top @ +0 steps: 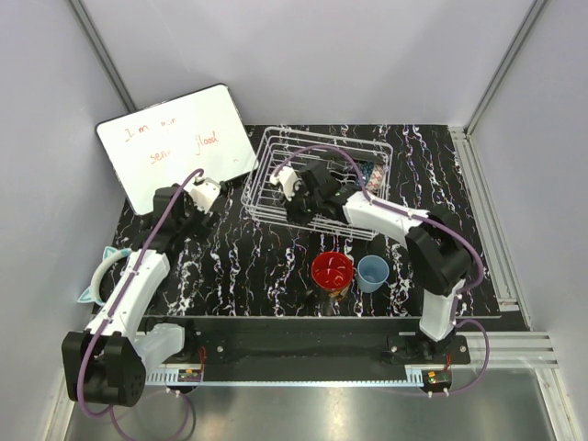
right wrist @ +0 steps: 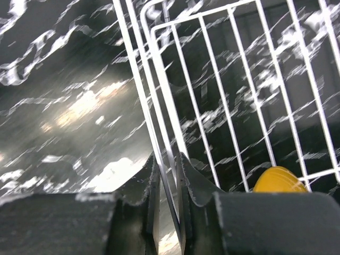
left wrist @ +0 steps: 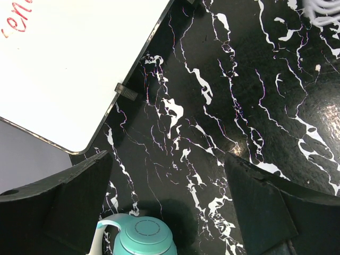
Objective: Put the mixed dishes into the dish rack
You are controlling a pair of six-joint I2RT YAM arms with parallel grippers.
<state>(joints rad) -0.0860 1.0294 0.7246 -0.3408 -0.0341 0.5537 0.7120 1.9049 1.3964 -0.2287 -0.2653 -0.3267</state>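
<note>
Black marbled table [top: 239,257], right hand [right wrist: 169,167] pinched on a wire of the dish rack [top: 265,184], left hand [left wrist: 167,164] wide open, empty

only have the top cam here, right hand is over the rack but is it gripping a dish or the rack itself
observer: The rack itself. In its wrist view the right hand is pinched on one rim wire of the rack, with no dish in its grip.
operator: anything close to it
observer: A yellow rim shows through the wires beside the hand; I can't tell what it belongs to.
operator: and the left hand
observer: The left hand is open and empty above the table.
</note>
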